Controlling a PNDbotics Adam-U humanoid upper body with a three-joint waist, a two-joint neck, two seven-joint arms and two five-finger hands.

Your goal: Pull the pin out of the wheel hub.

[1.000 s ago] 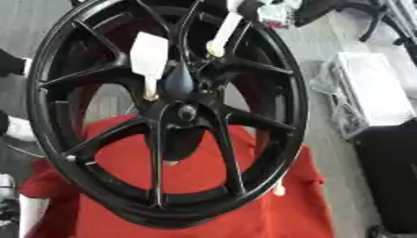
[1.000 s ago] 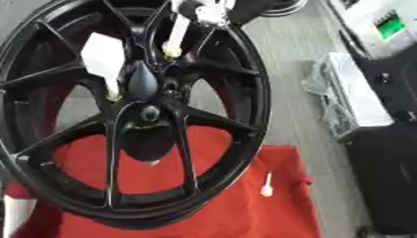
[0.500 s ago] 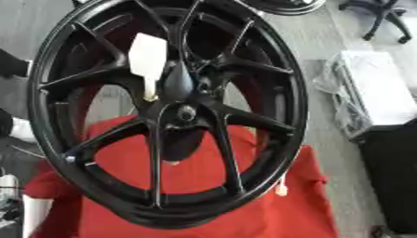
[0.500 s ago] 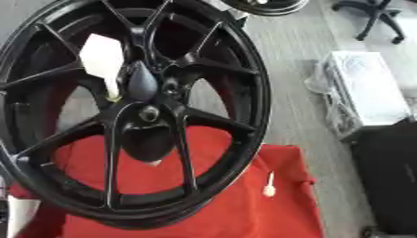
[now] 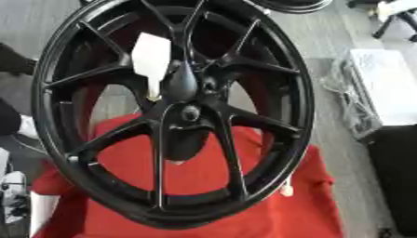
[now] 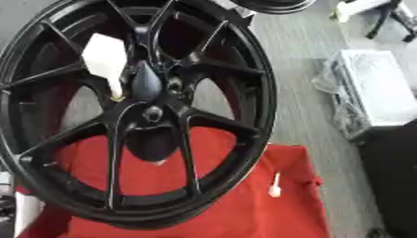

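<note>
A large black wheel (image 5: 175,111) with thin paired spokes lies tilted face-up and fills most of both views, its lower rim resting on a red cloth (image 5: 269,218) that covers the support beneath it. The cloth shows through the lower gaps between the spokes and spreads out past the rim toward the right edge.

Left of the middle of the wheel, a white pin (image 5: 151,62) with a broad flat head and a narrow stem sits in the hub (image 5: 185,100). Its head points up and away from the hub; its stem runs down to a small brass-coloured tip at the hub's upper left side. The hub itself is a dark rounded cap with a small round hole just below it.

Further right, a second small white pin (image 6: 274,187) lies loose on the cloth, just outside the lower right part of the rim.

Beyond the cloth's right edge, on the grey floor, stand a pale box (image 5: 387,86) and a black case (image 5: 399,176).

Neither of the robot's hands appears in either view, so how open they are cannot be told.
</note>
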